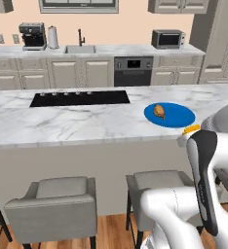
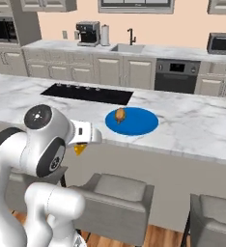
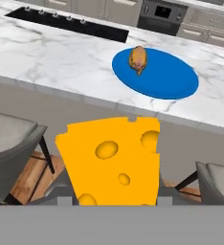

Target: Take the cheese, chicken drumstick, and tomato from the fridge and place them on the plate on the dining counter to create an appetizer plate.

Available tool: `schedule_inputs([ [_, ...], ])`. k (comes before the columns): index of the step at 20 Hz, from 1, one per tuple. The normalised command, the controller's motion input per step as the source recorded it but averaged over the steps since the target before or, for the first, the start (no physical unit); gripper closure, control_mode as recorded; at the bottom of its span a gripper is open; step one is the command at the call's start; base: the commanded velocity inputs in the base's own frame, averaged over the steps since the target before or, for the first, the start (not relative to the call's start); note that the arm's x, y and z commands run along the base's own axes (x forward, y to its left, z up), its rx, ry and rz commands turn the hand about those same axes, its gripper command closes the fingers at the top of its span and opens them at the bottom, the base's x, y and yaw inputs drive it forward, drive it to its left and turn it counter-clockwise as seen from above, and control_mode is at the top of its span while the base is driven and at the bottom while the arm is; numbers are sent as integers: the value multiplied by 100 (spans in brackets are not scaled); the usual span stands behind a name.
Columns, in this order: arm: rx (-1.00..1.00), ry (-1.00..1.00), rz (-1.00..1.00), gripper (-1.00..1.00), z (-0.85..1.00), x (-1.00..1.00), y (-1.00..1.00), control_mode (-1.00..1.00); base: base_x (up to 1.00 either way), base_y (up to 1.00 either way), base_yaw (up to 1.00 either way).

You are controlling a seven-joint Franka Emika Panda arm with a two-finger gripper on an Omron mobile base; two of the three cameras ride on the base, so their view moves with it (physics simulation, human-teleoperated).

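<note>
The gripper (image 2: 81, 147) was clenched on the cheese (image 3: 111, 160), a yellow-orange wedge with round holes, which filled the lower middle of the hand view between the fingers. In the left base view the cheese (image 1: 191, 129) showed as a small yellow sliver at the tip of the arm, level with the near edge of the dining counter (image 1: 62, 121); in the right base view it (image 2: 79, 149) hung just under the white hand, on the stool side of the counter (image 2: 192, 125) and not yet over the marble. The plate (image 3: 166, 79), flat and bright blue, lay on the counter near its front edge, to the right of the black cooktop (image 3: 71, 25). The chicken drumstick (image 3: 138, 59) rested on the plate towards its far left rim; the same placement was seen in the left base view (image 1: 159, 111) and the right base view (image 2: 120, 115). The remainder of the plate (image 1: 177, 116) was bare blue. Grey stools (image 1: 55, 206) stood below the counter overhang. Cheese and plate were apart, with the counter edge between them.
</note>
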Motion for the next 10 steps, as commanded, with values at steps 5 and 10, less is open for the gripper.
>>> schedule_inputs([
  [5,0,0,0,100,0,0,0,100,60,-1,29],
  [10,0,1,-9,100,0,44,-19,-100,6,0,1],
])
